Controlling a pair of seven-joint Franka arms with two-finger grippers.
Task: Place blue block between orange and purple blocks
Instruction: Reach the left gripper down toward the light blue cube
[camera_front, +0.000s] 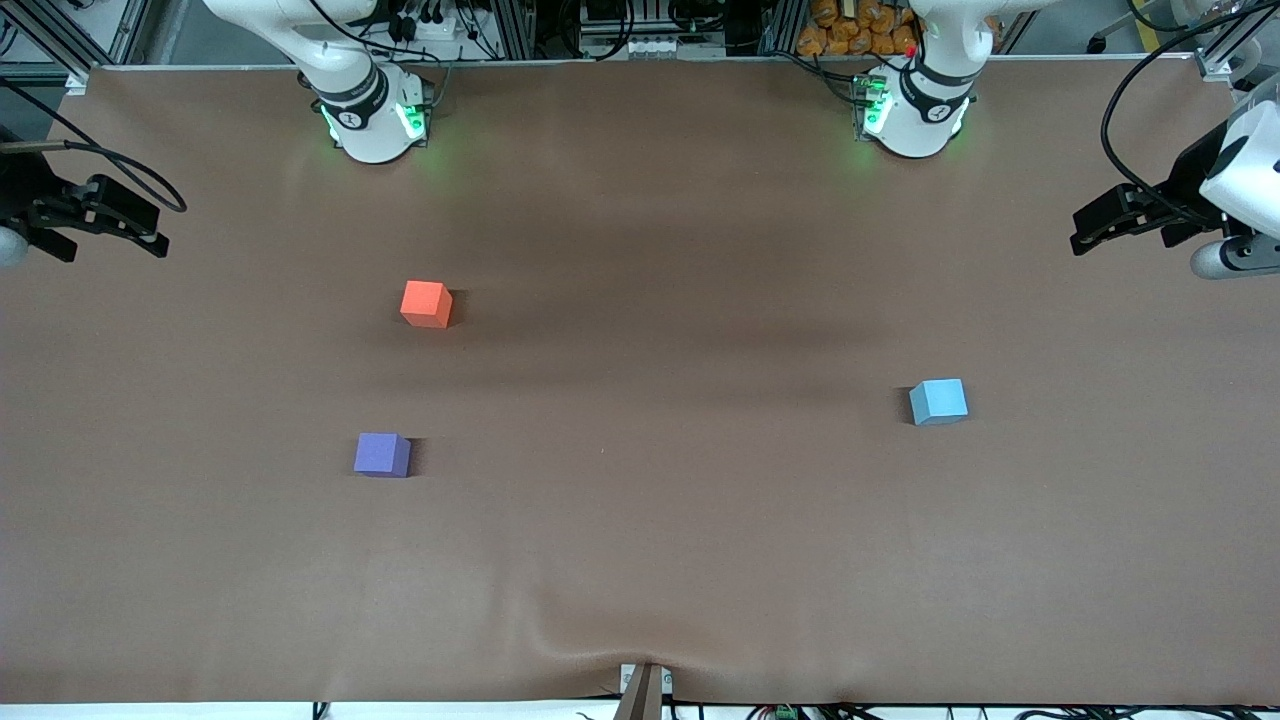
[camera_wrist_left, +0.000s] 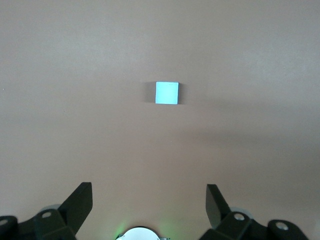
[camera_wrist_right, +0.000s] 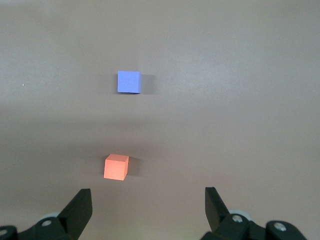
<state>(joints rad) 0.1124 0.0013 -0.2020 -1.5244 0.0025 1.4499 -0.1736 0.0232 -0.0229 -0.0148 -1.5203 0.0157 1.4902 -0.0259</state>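
Currently I see both the left gripper (camera_wrist_left: 149, 202) and right gripper (camera_wrist_right: 148, 205) spread wide and holding nothing above the table (camera_front: 640, 560), blue block (camera_front: 938, 401) resting toward the left arm's end, well apart from the orange block (camera_front: 426, 303) and purple block (camera_front: 381, 454).

Bare table (camera_front: 640, 520) lay between orange block (camera_front: 426, 304) and purple block (camera_front: 382, 454); the gap looked wider than one cube, nothing standing in it. From that gap toward the left arm's end, open surface ran to the blue block (camera_front: 938, 401), apparently unobstructed.
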